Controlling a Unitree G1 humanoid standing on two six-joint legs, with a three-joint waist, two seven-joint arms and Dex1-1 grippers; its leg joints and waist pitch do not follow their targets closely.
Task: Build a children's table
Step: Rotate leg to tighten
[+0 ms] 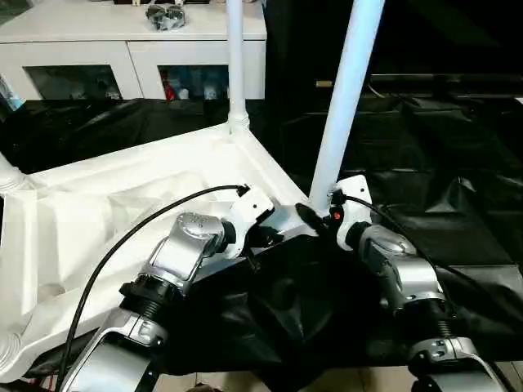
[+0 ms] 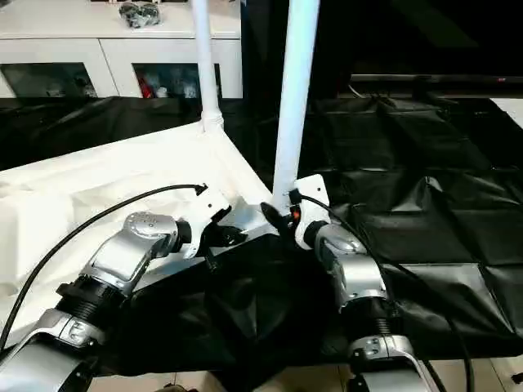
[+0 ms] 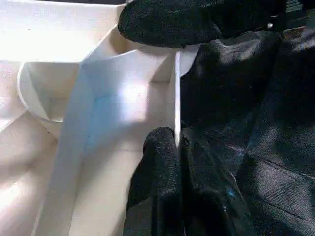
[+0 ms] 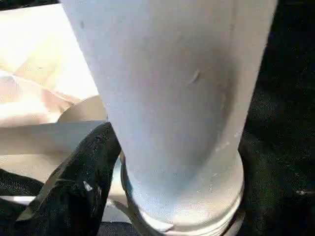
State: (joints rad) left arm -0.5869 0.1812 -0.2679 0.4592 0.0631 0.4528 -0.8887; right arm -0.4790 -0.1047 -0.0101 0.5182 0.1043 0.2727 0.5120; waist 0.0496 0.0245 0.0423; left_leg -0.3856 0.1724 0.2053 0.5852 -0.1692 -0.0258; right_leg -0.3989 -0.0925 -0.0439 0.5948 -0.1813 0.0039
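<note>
Tabletop lies upside down, its thin rim pinched by the left gripper, while the right gripper grips the near leg.

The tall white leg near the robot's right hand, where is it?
In the left eye view the leg stands upright in the tabletop's near corner socket, just beside the right gripper.

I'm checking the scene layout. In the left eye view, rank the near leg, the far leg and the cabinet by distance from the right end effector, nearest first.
1. Near leg: right at the right end effector, standing in the tabletop's near corner.
2. Far leg: upright in the far corner, behind and to the left.
3. Cabinet: farthest, at the back left.
</note>
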